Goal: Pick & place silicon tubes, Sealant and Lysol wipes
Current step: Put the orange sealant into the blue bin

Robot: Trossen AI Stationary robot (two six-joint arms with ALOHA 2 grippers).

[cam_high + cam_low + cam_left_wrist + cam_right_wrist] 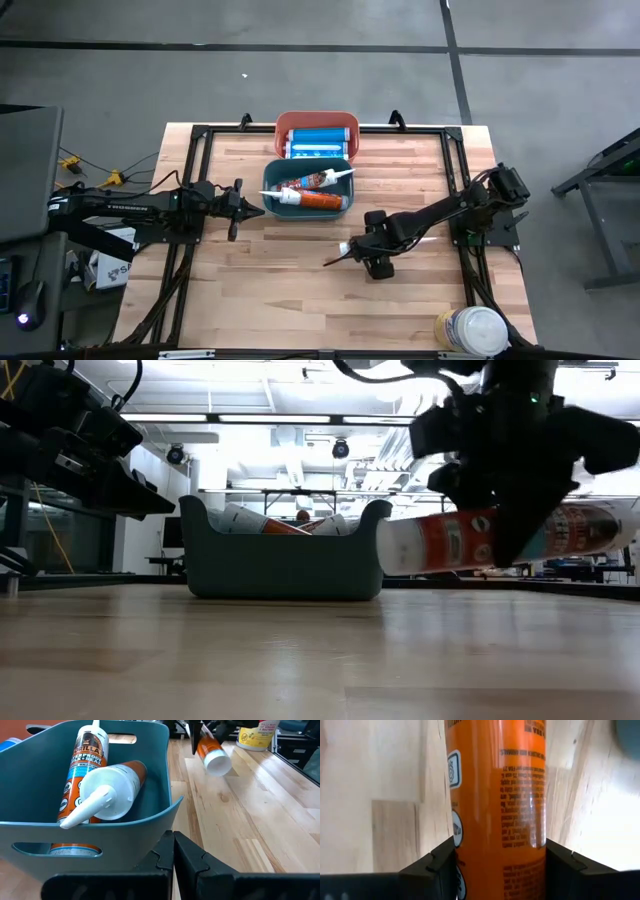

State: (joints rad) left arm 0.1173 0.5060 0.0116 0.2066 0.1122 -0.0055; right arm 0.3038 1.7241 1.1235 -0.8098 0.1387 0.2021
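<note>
The orange-and-white sealant cartridge (pixel 495 805) is pinched across its round body between the two dark fingers of the right gripper (pixel 372 250), which holds it lying roughly level above the pale wooden table (pixel 280 290), its white nozzle (pixel 337 258) pointing back toward the arm's base. In the low view the cartridge (pixel 480 540) hangs clear of the tabletop, to one side of the teal plastic bin (pixel 280 555).

That teal bin (pixel 272 172) sits near the middle of the table's far edge and holds two more orange cartridges (pixel 85 765), one with a white nozzle resting across the other. Touching it on the far side is a red-orange plastic bin (pixel 316 120) containing slim blue tubes (pixel 318 140); how many is hard to tell from above.

The left gripper (pixel 240 208) hovers just beside the teal bin's outer wall, its dark fingers pressed together and holding nothing.

The fat round Lysol wipes canister (pixel 472 330), white-lidded with a pale yellowish body, stands upright at the table's near right corner, well apart from both bins.
</note>
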